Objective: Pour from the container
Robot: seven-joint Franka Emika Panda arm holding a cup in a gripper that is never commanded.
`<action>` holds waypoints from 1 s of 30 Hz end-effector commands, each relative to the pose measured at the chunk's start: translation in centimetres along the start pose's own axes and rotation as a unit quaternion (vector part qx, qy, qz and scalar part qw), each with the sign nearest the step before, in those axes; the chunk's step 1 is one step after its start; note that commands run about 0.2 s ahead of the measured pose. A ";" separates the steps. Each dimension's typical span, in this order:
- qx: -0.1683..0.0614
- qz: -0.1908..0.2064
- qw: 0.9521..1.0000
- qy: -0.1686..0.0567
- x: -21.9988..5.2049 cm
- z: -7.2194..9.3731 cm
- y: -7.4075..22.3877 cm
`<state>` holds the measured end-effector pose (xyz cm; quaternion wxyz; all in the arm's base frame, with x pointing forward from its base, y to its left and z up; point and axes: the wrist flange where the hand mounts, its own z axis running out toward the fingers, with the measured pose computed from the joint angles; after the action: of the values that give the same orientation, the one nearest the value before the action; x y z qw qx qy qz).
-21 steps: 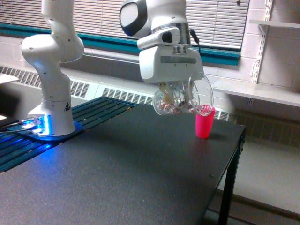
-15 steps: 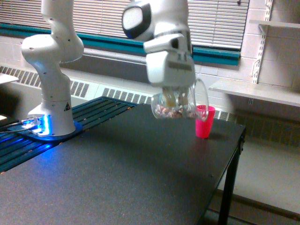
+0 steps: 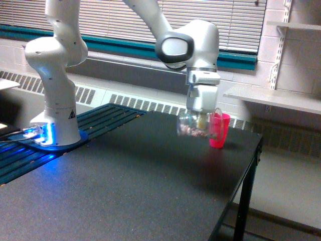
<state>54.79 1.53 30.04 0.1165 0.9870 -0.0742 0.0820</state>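
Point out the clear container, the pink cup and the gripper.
Container (image 3: 192,128): exterior view, on its clear side wall, where small pieces show inside.
Pink cup (image 3: 218,134): exterior view, on its outer wall, middle height.
Gripper (image 3: 202,120): exterior view, between its fingertips, at the container.

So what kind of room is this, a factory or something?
More likely a lab or classroom: painted block walls, window blinds, a wall radiator, and a single robot arm beside a plain black table.
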 end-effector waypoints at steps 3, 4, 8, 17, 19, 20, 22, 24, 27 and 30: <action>-0.005 -0.093 0.994 0.056 -2.1 -4.6 -9.5; -0.006 -0.106 0.992 0.063 -2.5 -5.1 -10.5; -0.009 -0.156 0.983 0.092 -4.2 -6.9 -14.3; -0.017 -0.260 0.952 0.159 -9.0 -10.6 -21.7; -0.016 -0.285 0.942 0.175 -10.2 -11.5 -23.2; -0.019 -0.295 0.938 0.182 -10.7 -11.8 -23.7; -0.030 -0.301 0.935 0.187 -11.1 -11.7 -23.8; -0.030 -0.304 0.933 0.190 -11.6 -11.8 -24.2; -0.031 -0.309 0.931 0.190 -12.2 -11.7 -24.4; -0.030 -0.309 0.932 0.187 -12.7 -11.4 -24.5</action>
<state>44.88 30.42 33.85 0.1728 0.9170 0.2812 0.2242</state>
